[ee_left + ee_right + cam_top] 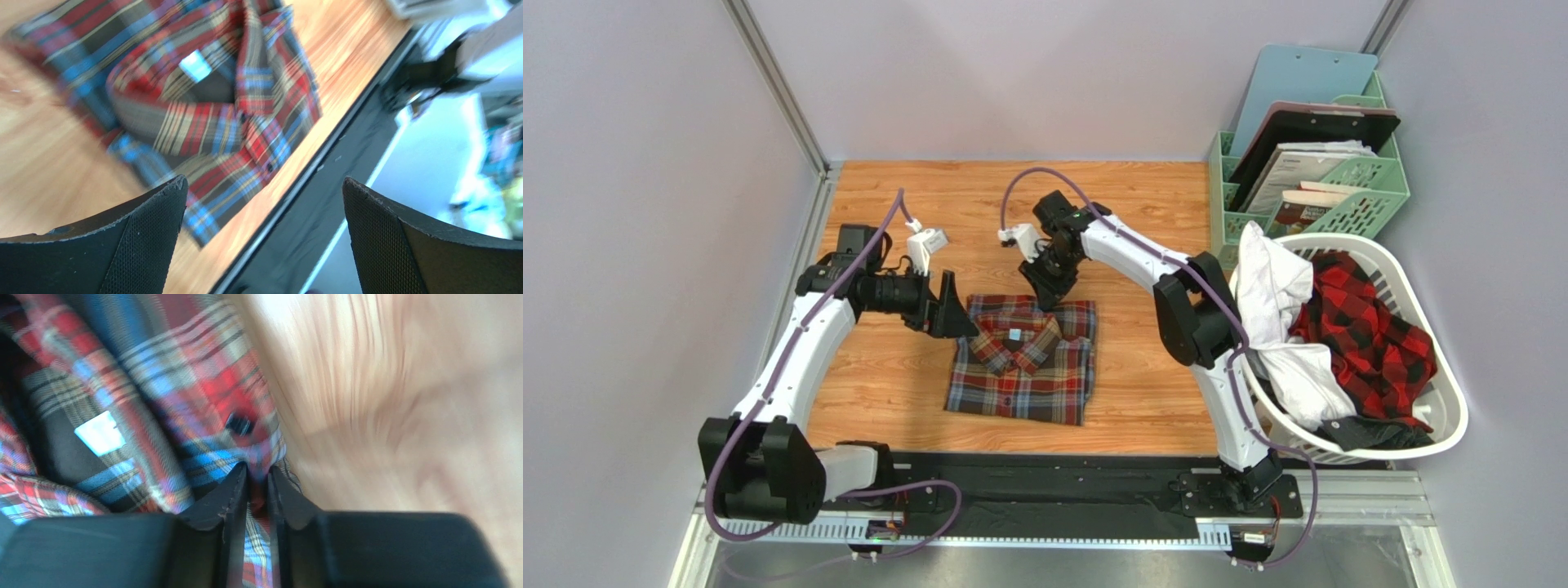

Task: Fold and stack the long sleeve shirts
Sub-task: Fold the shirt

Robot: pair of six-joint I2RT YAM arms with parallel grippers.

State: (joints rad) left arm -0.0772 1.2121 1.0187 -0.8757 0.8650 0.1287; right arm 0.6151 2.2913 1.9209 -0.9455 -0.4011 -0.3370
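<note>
Though the pale neck label inside the collar is too blurred to read, the folded tartan shirt lies on the wooden table under the right gripper, which points down and pinches cloth beside the collar. The left gripper, spread wide, hovers tilted just beside the shirt's left edge. A red-and-black check shirt sits in the laundry basket, well apart from both.
</note>
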